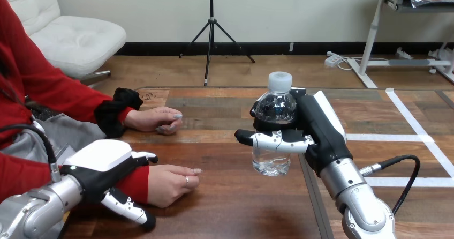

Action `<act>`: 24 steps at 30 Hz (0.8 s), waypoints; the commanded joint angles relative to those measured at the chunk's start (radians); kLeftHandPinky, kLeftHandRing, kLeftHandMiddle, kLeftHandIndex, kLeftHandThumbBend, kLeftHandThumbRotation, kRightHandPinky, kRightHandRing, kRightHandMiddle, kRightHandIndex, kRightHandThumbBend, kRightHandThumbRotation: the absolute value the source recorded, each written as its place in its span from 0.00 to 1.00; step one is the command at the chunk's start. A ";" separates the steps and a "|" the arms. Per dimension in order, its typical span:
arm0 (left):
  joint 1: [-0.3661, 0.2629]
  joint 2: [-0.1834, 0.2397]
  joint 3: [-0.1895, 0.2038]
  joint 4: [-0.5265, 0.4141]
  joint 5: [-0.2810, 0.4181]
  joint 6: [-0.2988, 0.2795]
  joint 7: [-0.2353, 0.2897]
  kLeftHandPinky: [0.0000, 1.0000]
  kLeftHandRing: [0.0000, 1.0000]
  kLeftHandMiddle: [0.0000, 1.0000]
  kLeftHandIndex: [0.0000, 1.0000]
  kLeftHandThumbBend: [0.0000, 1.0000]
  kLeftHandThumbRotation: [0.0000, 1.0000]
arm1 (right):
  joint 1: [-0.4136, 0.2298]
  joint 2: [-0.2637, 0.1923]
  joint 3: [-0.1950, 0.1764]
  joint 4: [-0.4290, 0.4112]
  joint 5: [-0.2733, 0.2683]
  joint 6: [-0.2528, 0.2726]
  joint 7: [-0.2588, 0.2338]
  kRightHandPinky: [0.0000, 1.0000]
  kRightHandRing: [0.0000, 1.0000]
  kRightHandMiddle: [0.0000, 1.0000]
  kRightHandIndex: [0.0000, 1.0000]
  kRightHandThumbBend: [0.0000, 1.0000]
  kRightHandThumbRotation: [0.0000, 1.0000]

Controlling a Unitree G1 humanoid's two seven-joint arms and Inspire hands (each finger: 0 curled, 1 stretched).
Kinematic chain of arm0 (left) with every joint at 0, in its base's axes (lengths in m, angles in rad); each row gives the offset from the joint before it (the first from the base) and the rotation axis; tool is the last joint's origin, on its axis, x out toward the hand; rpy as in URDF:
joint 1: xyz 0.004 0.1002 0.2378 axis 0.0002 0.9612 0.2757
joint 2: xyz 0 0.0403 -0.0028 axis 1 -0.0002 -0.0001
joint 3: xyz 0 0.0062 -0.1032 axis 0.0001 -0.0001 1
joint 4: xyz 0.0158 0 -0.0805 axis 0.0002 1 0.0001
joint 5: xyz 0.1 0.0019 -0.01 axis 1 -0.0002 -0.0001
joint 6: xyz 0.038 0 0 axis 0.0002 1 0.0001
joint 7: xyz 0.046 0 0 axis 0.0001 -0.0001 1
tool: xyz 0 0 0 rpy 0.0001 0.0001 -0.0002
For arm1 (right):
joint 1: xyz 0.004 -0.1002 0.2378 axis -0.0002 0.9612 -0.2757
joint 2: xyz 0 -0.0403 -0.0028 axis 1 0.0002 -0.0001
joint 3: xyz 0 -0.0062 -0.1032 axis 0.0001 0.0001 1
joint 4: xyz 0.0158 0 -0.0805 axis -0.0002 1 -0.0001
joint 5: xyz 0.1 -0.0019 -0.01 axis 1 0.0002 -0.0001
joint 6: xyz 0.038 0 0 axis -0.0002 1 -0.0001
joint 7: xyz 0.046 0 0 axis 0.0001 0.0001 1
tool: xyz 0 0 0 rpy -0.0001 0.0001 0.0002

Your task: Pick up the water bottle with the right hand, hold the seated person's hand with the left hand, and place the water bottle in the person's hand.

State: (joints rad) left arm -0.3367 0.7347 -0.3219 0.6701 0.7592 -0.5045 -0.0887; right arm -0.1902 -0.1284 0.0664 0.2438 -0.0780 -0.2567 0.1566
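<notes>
A clear water bottle (272,161) with a white cap is held upright at the table's middle. My right hand (316,129) is shut on it, fingers wrapped round its upper body from the right. I cannot tell whether its base touches the wood. At the lower left the person's nearer hand (171,183) lies palm down on the table. My left hand (104,164) sits over its red-sleeved wrist, fingers curled down the far side and thumb (128,207) along the near side. The person's other hand (158,120) rests on the table farther back, apart from both my hands.
White tape lines (415,124) cross the wooden table (225,158) at the right. A seam in the tabletop (316,196) runs toward me under my right arm. Bare wood lies between the bottle and the person's nearer hand.
</notes>
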 commanded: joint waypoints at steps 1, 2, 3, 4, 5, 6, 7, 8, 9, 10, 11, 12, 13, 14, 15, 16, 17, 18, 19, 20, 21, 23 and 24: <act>-0.071 -0.011 -0.028 0.044 0.028 0.009 0.038 0.72 0.77 0.83 0.87 1.00 0.48 | -0.041 -0.012 -0.019 -0.074 0.020 -0.006 0.006 0.24 0.29 0.35 0.39 0.87 0.00; -0.076 -0.013 -0.035 0.056 0.036 0.006 0.056 0.72 0.76 0.83 0.86 1.00 0.48 | -0.041 -0.012 -0.019 -0.079 0.020 -0.002 0.006 0.24 0.29 0.35 0.39 0.87 0.00; -0.079 -0.015 -0.039 0.064 0.041 0.003 0.068 0.71 0.76 0.82 0.86 1.00 0.47 | -0.040 -0.011 -0.019 -0.082 0.020 0.001 0.005 0.24 0.29 0.36 0.39 0.87 0.00; -0.081 -0.016 -0.044 0.071 0.043 0.002 0.077 0.71 0.75 0.82 0.85 1.00 0.47 | -0.040 -0.011 -0.019 -0.084 0.020 0.003 0.004 0.25 0.30 0.36 0.39 0.87 0.00; -0.084 -0.020 -0.050 0.073 0.052 0.015 0.084 0.71 0.75 0.82 0.85 1.00 0.47 | -0.040 -0.010 -0.019 -0.089 0.018 0.006 0.003 0.25 0.30 0.36 0.39 0.87 0.00; -0.085 -0.023 -0.055 0.074 0.056 0.026 0.087 0.71 0.75 0.82 0.85 1.00 0.46 | -0.039 -0.010 -0.018 -0.092 0.016 0.007 0.002 0.25 0.30 0.36 0.39 0.87 0.00; -0.087 -0.024 -0.059 0.075 0.060 0.033 0.090 0.71 0.75 0.82 0.85 1.00 0.45 | -0.039 -0.011 -0.018 -0.095 0.014 0.009 0.001 0.25 0.30 0.36 0.39 0.87 0.00; -0.090 -0.027 -0.065 0.082 0.069 0.030 0.111 0.71 0.75 0.82 0.85 1.00 0.45 | -0.038 -0.009 -0.018 -0.098 0.018 0.009 0.003 0.25 0.30 0.36 0.39 0.87 0.00; -0.092 -0.029 -0.069 0.088 0.075 0.025 0.128 0.71 0.75 0.81 0.84 1.00 0.44 | -0.037 -0.008 -0.018 -0.100 0.021 0.008 0.005 0.25 0.30 0.36 0.39 0.87 0.00; -0.093 -0.030 -0.072 0.092 0.080 0.021 0.140 0.70 0.74 0.80 0.84 1.00 0.43 | -0.037 -0.007 -0.019 -0.102 0.023 0.008 0.006 0.25 0.30 0.36 0.39 0.87 0.00; -0.094 -0.035 -0.075 0.096 0.084 0.029 0.150 0.69 0.74 0.80 0.84 1.00 0.43 | -0.036 -0.007 -0.019 -0.106 0.027 0.012 0.009 0.25 0.30 0.36 0.39 0.87 0.00; -0.095 -0.038 -0.077 0.099 0.085 0.036 0.155 0.68 0.72 0.79 0.82 1.00 0.40 | -0.035 -0.007 -0.020 -0.110 0.030 0.016 0.011 0.26 0.30 0.37 0.39 0.87 0.00; -0.096 -0.040 -0.080 0.101 0.086 0.040 0.160 0.67 0.72 0.78 0.82 1.00 0.39 | -0.035 -0.007 -0.020 -0.113 0.032 0.019 0.012 0.26 0.30 0.37 0.39 0.87 0.00; -0.098 -0.044 -0.085 0.108 0.088 0.044 0.168 0.67 0.72 0.78 0.82 1.00 0.38 | -0.034 -0.006 -0.020 -0.117 0.032 0.022 0.012 0.26 0.31 0.37 0.39 0.87 0.00; -0.101 -0.046 -0.089 0.113 0.090 0.045 0.174 0.66 0.71 0.77 0.81 1.00 0.36 | -0.033 -0.005 -0.020 -0.120 0.031 0.024 0.011 0.26 0.30 0.37 0.39 0.87 0.00; -0.103 -0.048 -0.093 0.117 0.091 0.045 0.179 0.66 0.71 0.77 0.81 1.00 0.35 | -0.032 -0.004 -0.020 -0.123 0.031 0.027 0.011 0.26 0.30 0.36 0.39 0.87 0.00; -0.102 -0.052 -0.095 0.120 0.095 0.049 0.198 0.65 0.70 0.76 0.81 1.00 0.34 | -0.030 -0.004 -0.020 -0.130 0.029 0.031 0.010 0.26 0.30 0.36 0.39 0.87 0.00; -0.101 -0.055 -0.096 0.121 0.098 0.051 0.212 0.64 0.69 0.75 0.80 1.00 0.31 | -0.029 -0.004 -0.020 -0.136 0.028 0.035 0.009 0.26 0.30 0.36 0.39 0.87 0.00; -0.100 -0.057 -0.098 0.123 0.099 0.053 0.222 0.63 0.68 0.74 0.79 1.00 0.29 | -0.027 -0.004 -0.019 -0.140 0.027 0.038 0.009 0.25 0.30 0.36 0.39 0.88 0.00; -0.099 -0.062 -0.099 0.120 0.105 0.062 0.234 0.62 0.67 0.73 0.78 1.00 0.27 | -0.025 -0.004 -0.020 -0.147 0.031 0.043 0.012 0.25 0.30 0.36 0.39 0.88 0.00; -0.099 -0.065 -0.101 0.119 0.108 0.068 0.241 0.58 0.64 0.70 0.75 1.00 0.23 | -0.024 -0.004 -0.020 -0.150 0.034 0.046 0.015 0.25 0.30 0.36 0.39 0.88 0.00; -0.098 -0.070 -0.105 0.108 0.116 0.082 0.247 0.55 0.61 0.68 0.73 1.00 0.20 | -0.020 -0.003 -0.021 -0.160 0.036 0.053 0.016 0.25 0.30 0.36 0.39 0.88 0.00; -0.097 -0.072 -0.107 0.102 0.119 0.088 0.247 0.54 0.60 0.66 0.72 1.00 0.19 | -0.019 -0.002 -0.021 -0.164 0.035 0.056 0.014 0.25 0.30 0.36 0.39 0.88 0.00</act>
State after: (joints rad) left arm -0.4053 0.6901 -0.3921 0.7539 0.8347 -0.4805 0.1363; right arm -0.1789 -0.1275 0.0652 0.1687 -0.0682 -0.2017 0.1719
